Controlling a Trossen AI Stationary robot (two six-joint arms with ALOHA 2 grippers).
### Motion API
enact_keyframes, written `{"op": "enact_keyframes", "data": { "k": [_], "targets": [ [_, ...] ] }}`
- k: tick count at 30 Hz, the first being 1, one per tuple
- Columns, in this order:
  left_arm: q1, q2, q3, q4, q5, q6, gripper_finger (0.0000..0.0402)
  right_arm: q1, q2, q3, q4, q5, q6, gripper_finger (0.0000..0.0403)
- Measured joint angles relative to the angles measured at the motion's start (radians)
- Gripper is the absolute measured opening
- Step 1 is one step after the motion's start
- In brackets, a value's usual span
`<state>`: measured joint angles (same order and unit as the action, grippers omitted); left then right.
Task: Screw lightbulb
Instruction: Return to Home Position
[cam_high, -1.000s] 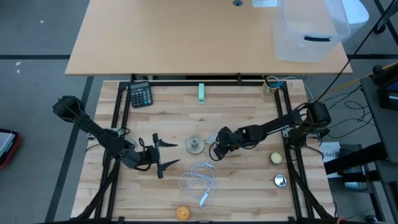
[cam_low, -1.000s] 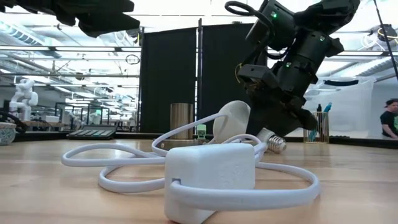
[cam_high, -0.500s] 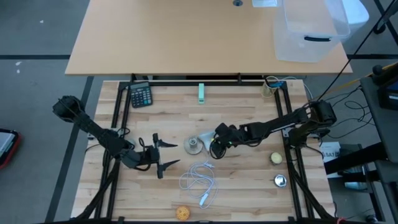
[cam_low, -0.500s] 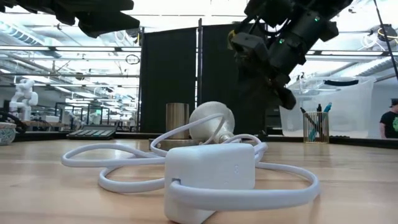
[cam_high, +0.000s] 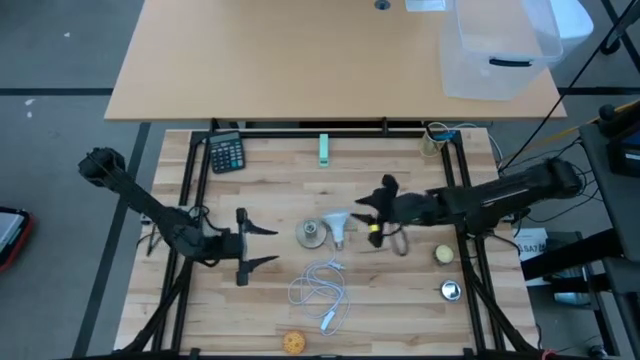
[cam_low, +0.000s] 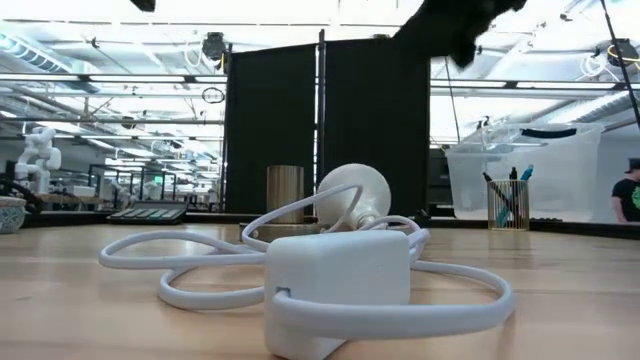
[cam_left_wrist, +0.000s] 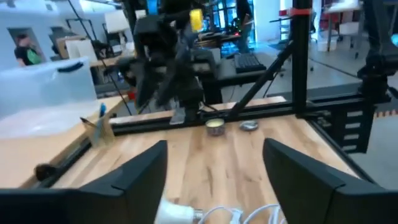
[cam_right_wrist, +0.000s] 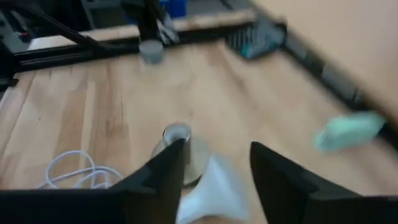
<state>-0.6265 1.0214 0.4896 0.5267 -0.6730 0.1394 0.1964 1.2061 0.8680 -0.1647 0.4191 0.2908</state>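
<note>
The left gripper (cam_high: 262, 246) hangs over the left part of the wooden table (cam_high: 400, 165), its jaws spread wide and holding nothing. In the left wrist view its two fingers (cam_left_wrist: 134, 177) frame bare planks, with a loop of the white cable (cam_left_wrist: 239, 214) just under the gap.

Ahead of those jaws, well apart from the fingertips, stands the silver lamp base (cam_high: 312, 234), a round disc with a hole in its middle. The lightbulb (cam_high: 337, 227) lies on its side on the table just beside the base, on the side away from the left jaws, and neither arm grips it. From table height it shows behind the cable and the white charger block (cam_low: 338, 270), with its frosted globe raised above them.

The right gripper (cam_high: 368, 215) is just beyond the lightbulb, its jaws parted, empty and pointing at it. In the right wrist view the lightbulb shows in the gap between the fingers (cam_right_wrist: 158, 177), with the lamp base just past it. In the low view the right arm (cam_low: 455, 25) is only a dark shape near the top, well above the table, so the lightbulb lies under the jaws and not in them.

Behind the right jaws, to one side of the arm, a small round tin with a yellowish top (cam_high: 444, 255) and a small silver piece (cam_high: 450, 290) rest near the table's edge.
</note>
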Motion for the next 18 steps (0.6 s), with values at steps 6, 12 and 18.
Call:
{"op": "enact_keyframes", "data": {
  "k": [6,12,18],
  "targets": [
    [-0.003,-0.190,0.000,-0.219,0.002,0.076,0.0155,0.058,-0.181,0.000,-0.081,0.121,-0.258,0.0039],
    [-0.003,-0.405,0.000,-0.429,-0.024,0.107,0.0022,0.123,-0.321,0.000,-0.166,0.187,-0.361,0.0005],
    [-0.003,-0.585,0.000,-0.613,-0.026,0.095,0.0003,0.173,-0.479,-0.117,-0.119,0.193,-0.409,0.0001]
  ]
}}
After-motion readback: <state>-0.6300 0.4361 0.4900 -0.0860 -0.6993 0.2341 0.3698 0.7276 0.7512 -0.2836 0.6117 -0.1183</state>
